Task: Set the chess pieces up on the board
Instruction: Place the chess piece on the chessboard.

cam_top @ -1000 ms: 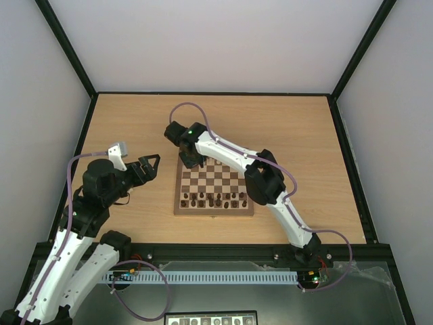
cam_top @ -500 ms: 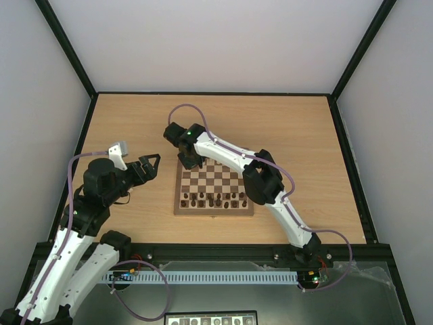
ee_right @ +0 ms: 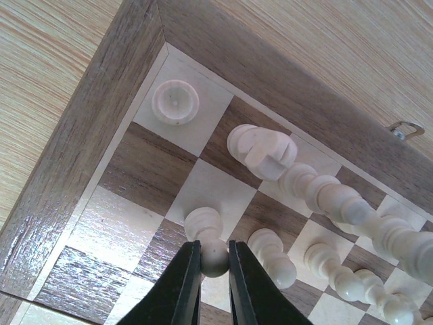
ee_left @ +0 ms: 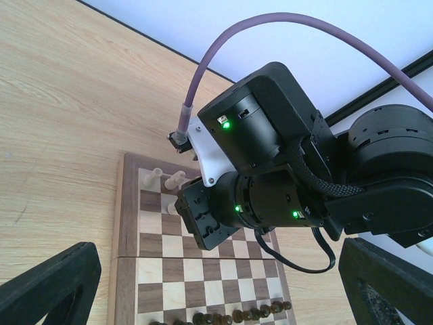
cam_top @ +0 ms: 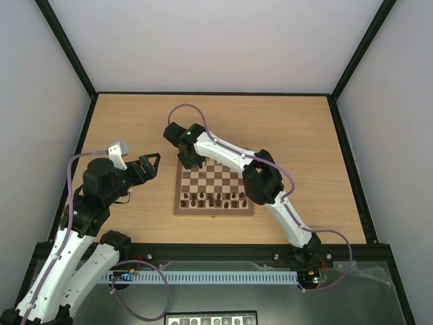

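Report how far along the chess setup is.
Done: dark pieces line the board's near edge; many pale pieces occupy its two far rows. In hand: right end effector pinches a pale pawn there. Remaining: a square beside the far-left corner piece looks bare; left end effector hangs open, off-board.

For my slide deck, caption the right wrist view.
Right gripper pinches a pale pawn near the board corner, beside other cream pieces.
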Motion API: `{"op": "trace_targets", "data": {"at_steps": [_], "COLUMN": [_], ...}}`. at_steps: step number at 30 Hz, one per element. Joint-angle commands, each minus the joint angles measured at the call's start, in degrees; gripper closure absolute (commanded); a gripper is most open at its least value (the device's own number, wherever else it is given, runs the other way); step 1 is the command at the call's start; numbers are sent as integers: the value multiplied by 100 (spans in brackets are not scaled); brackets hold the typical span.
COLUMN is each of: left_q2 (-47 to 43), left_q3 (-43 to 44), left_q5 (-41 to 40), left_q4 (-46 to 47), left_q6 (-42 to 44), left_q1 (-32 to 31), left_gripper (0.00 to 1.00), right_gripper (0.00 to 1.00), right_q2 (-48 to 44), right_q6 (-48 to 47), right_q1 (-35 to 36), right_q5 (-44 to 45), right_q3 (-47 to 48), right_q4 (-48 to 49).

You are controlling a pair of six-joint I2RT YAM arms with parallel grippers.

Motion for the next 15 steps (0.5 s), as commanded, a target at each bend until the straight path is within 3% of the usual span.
{"op": "trace_targets", "data": {"at_steps": [1, 15], "left_q2": [-23, -18], "left_q3": [166, 173], "left_q5": [67, 69], "left_q4": [106, 118], "left_q6": [26, 33], "left_q1": [39, 50], "left_gripper": [1, 1], "right_gripper": [87, 73], "right_q2": [125, -98], "right_q6": [-27, -52], "right_q1": [-6, 20], "right_q5": [37, -67], "right_q3": [170, 167], "right_q4": [-177, -34]}}
